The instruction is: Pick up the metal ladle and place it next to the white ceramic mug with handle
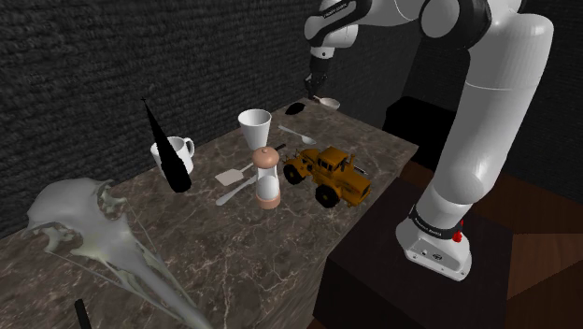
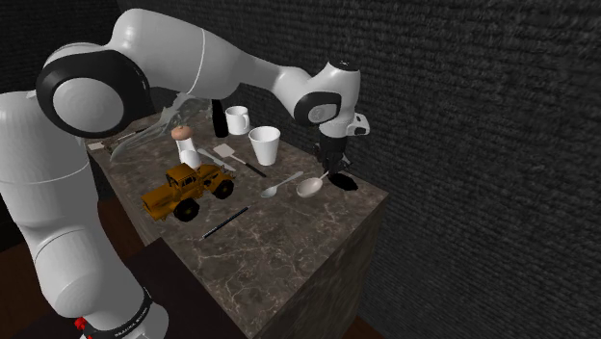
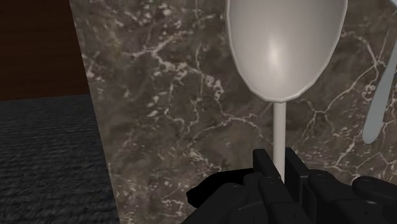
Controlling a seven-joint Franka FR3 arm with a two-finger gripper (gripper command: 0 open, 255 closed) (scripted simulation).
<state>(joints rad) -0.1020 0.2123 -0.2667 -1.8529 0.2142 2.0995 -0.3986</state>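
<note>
two black fingers [image 3: 264,168] of my gripper [image 3: 278,160] are pinching the thin handle of the pale grey ladle [image 3: 286,51], clasping it firmly between them. its rounded bowl is pointing away from me over the dark marbled surface [image 3: 178,95]. the ladle is hanging at a far corner of the surface, close to the edge, and i cannot tell whether its bowl is touching the marble. just beside it a white spoon [image 2: 279,185] is lying flat. farther along, a yellow toy loader [image 1: 329,175] is standing on its wheels, and a white cup [image 1: 254,128] is standing upright near it. beyond the cup, the white mug [image 1: 177,150] with its handle is sitting well apart from the ladle, right beside a black cone [image 1: 166,154] that is leaning a little.
</note>
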